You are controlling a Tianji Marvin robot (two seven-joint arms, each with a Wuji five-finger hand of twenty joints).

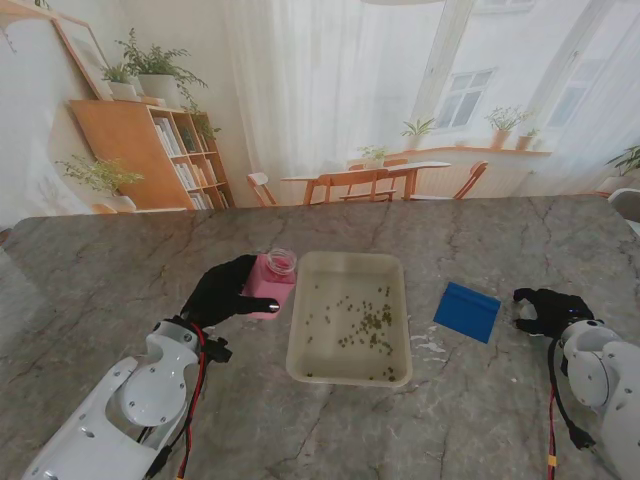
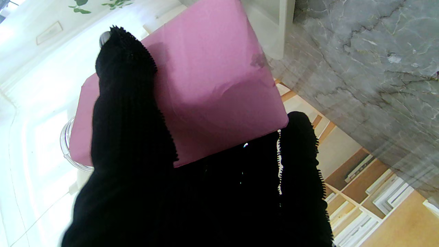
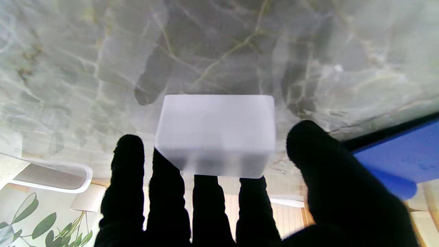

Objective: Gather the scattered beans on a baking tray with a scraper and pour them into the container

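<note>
Pink container (image 1: 270,283) sits just left of the tray (image 1: 348,372), and my left hand (image 1: 222,290) is wrapped on it: fingers (image 2: 128,103) dark against the pink side in the wrist cam, so I read it as held. Beans (image 1: 365,322) are scattered over the tray floor, mostly mid and right, not gathered yet. Blue scraper (image 1: 467,311) lies flat on the bench (image 1: 120,260) right of the tray, untouched.

Right hand (image 1: 545,310) hangs near the scraper's right edge but apart from it. Its fingers (image 3: 127,161) are spread in the wrist cam w/ nothing gripped; a pale translucent block (image 3: 215,135) shows just ahead of them, can't tell what it is.

Risks, imo:
- Scraper is thin and flat on stone; fingers could skid over it or shove it toward the tray instead of lifting it.
- Container is touching or nearly touching the tray wall; any left-arm nudge could jog the tray and spread the beans more.
- Squeezing the container near its open top could tip it.
- Sweeping too fast w/ a low tray rim could flick beans onto the bench.
</note>
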